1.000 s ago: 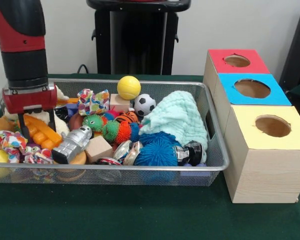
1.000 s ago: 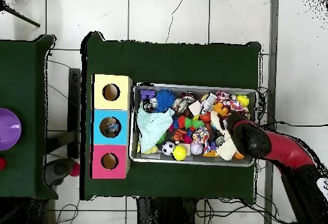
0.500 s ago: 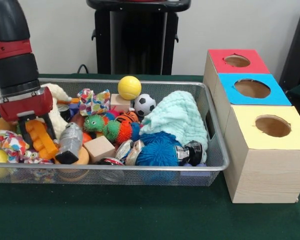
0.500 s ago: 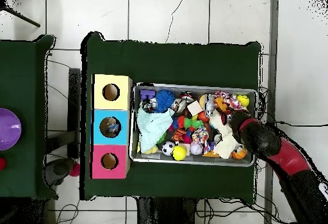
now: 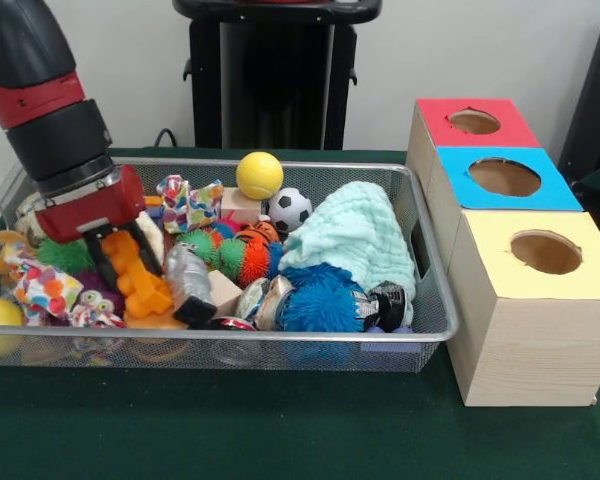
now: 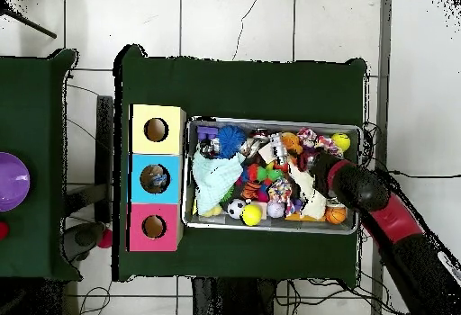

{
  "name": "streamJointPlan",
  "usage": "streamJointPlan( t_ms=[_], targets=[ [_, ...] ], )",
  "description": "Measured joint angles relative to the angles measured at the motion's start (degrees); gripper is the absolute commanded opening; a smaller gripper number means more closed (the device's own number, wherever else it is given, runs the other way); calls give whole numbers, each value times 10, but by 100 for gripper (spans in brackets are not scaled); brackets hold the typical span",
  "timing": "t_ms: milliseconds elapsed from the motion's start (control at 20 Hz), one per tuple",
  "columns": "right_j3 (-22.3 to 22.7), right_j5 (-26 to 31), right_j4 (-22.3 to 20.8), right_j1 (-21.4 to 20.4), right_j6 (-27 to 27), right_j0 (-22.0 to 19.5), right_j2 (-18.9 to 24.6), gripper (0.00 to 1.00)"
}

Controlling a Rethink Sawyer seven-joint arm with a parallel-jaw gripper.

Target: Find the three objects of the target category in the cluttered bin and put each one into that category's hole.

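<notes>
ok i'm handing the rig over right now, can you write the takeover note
Gripper: down in the wire bin at the end away from the boxes, shut on orange block toy, among the clutter.
Boxes: red box, blue box and yellow box stand in a row beside the bin.
Done: cannot tell from here what is already in a hole.
Left: lift the toy clear and carry it to its hole, then search on.

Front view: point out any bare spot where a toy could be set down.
The bare green tablecloth in front of the wire bin is free, up to the yellow-topped box. The bin itself is crowded throughout, with the gripper among the toys.
</notes>
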Motion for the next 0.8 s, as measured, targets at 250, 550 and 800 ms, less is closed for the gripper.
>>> streamJointPlan(
  t_ms=[250,550,800],
  targets=[
    [29,6,42,-8,0,27,0,0],
    [59,6,70,-20,0,51,0,0],
    [81,6,95,-42,0,76,-3,0]
  ],
)
